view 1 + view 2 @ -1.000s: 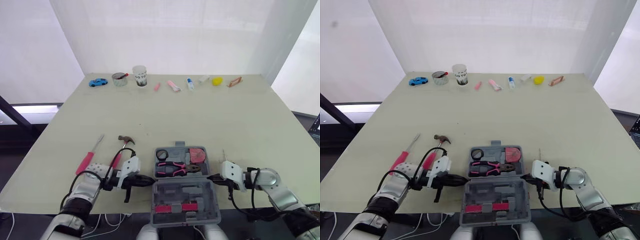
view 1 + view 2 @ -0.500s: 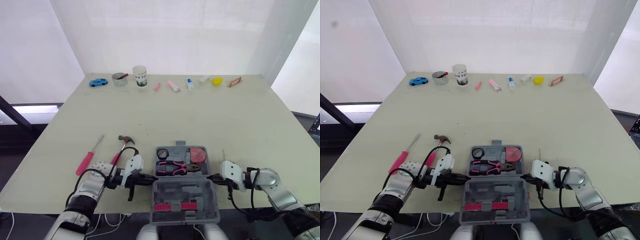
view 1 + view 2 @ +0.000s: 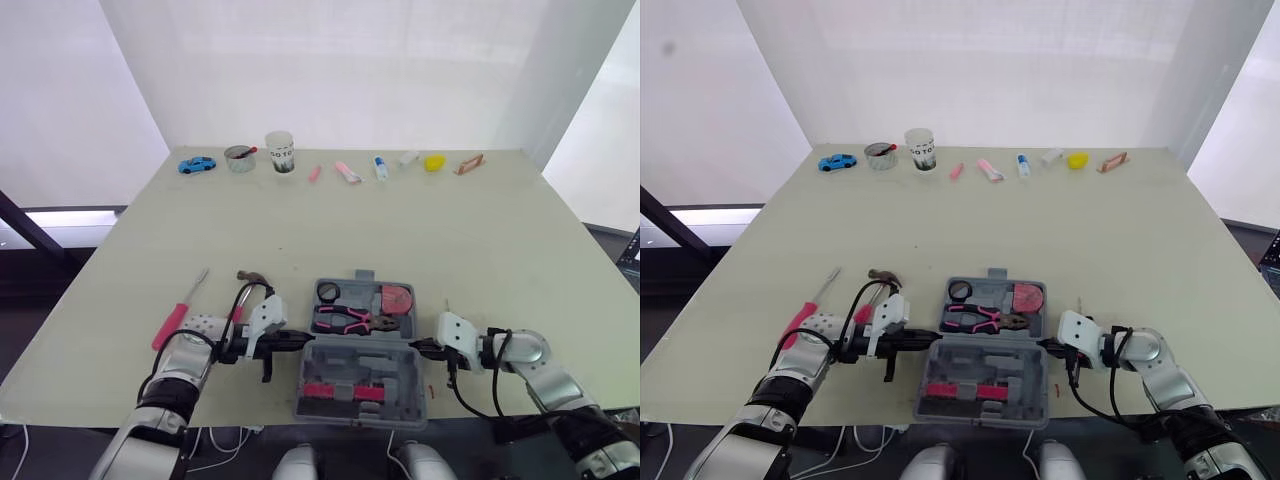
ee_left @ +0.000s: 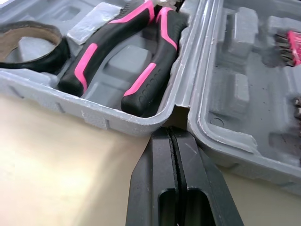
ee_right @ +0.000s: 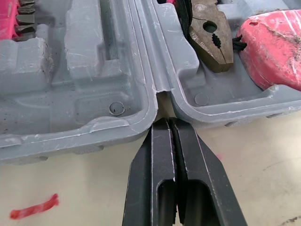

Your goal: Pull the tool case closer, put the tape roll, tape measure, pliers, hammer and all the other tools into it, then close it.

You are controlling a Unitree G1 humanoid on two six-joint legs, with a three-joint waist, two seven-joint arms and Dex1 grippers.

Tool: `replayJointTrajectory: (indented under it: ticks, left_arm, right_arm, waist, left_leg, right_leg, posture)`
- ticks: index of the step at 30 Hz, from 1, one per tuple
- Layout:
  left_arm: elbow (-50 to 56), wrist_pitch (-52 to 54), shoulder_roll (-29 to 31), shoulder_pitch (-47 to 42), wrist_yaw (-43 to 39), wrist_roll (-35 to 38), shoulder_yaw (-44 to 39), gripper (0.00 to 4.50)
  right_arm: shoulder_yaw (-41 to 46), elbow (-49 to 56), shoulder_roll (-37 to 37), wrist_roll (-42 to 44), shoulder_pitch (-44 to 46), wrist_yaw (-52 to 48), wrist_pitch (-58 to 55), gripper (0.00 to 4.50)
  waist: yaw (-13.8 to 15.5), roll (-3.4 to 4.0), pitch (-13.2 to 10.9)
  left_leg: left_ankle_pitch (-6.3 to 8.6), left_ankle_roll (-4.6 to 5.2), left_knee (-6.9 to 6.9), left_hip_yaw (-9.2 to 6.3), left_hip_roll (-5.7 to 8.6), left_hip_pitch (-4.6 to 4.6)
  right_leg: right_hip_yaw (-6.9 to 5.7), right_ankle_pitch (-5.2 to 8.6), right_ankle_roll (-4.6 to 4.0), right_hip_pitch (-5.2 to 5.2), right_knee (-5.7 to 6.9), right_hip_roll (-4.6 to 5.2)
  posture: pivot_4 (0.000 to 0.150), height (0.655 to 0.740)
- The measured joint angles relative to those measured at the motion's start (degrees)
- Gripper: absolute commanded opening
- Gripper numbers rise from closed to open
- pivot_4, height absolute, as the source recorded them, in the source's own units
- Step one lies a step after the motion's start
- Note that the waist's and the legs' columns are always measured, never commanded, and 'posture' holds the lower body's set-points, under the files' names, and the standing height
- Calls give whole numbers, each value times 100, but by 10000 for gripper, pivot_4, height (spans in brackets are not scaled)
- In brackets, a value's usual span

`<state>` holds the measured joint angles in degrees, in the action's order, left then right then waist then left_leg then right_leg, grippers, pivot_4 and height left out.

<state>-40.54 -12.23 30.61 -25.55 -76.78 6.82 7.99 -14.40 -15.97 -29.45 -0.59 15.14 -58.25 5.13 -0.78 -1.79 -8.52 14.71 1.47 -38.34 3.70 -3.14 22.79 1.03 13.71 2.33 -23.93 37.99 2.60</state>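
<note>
The grey tool case [image 3: 358,372] lies open near the table's front edge, tray half away from me and lid half toward me. In the tray lie the tape roll [image 3: 326,292], the pink-handled pliers [image 3: 345,320] and the pink tape measure [image 3: 397,298]. My left gripper [image 3: 297,340] is shut, its tip at the hinge gap on the case's left side [image 4: 170,132]. On the right side my right gripper [image 3: 418,346] is shut, its tip at the same gap [image 5: 164,122]. The hammer [image 3: 250,279] and a pink screwdriver [image 3: 175,322] lie on the table left of the case.
Along the far edge stand a blue toy car [image 3: 196,164], a small bowl [image 3: 239,158], a cup [image 3: 280,151] and several small items. A small red scrap [image 3: 431,390] lies right of the lid. The lid's near side is close to the front edge.
The case has slid away from me, farther onto the table, and slightly left. Both grippers have moved with it, staying at the hinge gap.
</note>
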Motion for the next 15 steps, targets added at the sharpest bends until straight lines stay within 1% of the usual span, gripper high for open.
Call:
replayJointTrajectory:
  ticks: [15]
  left_arm:
    - [-260, -109, -229, -272, 23, -230, 55, 0]
  right_arm:
    - [155, -355, 70, -119, 161, 402, 152, 633]
  waist:
    - [18, 0, 0]
  left_leg:
    - [0, 0, -3, -9, 8, 1]
  right_leg:
    - [0, -1, 3, 11, -3, 2]
  posture:
    - [1500, 7400]
